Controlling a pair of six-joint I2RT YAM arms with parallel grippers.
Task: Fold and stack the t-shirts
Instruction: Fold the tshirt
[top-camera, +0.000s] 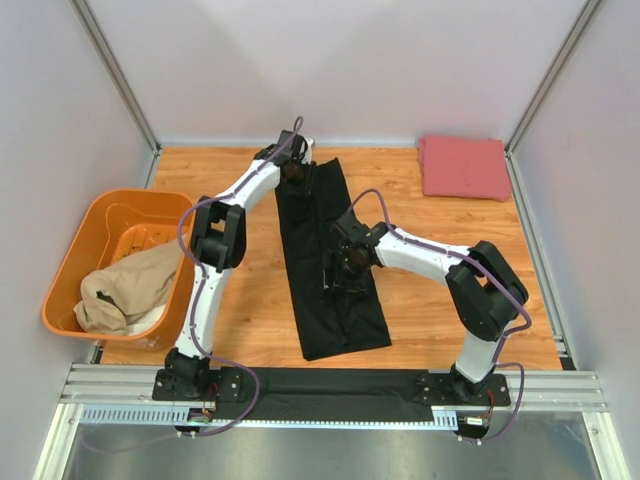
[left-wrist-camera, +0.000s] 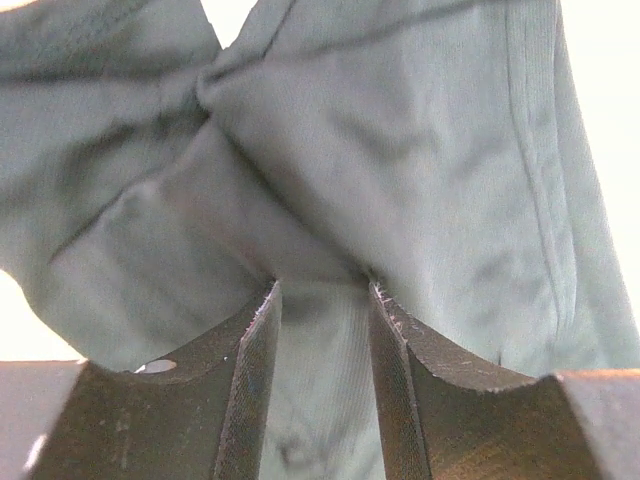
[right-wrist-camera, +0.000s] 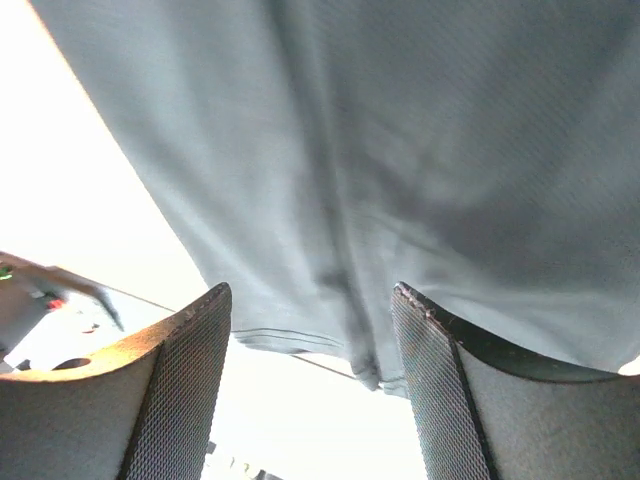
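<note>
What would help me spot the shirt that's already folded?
Look at the far right corner of the wooden table. The pinkish-red shirt lies there alone, a neat flat rectangle. The black shirt is a long strip mid-table, and the tan shirt sits crumpled in the orange tub.

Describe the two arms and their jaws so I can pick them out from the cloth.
Both the left arm and the right arm have white links joined by chunky black joint housings. A thin purple cable loops loosely along each. In the wrist views the jaws are dark, flat blades with finely textured inner faces and pale scuffed edges.
</note>
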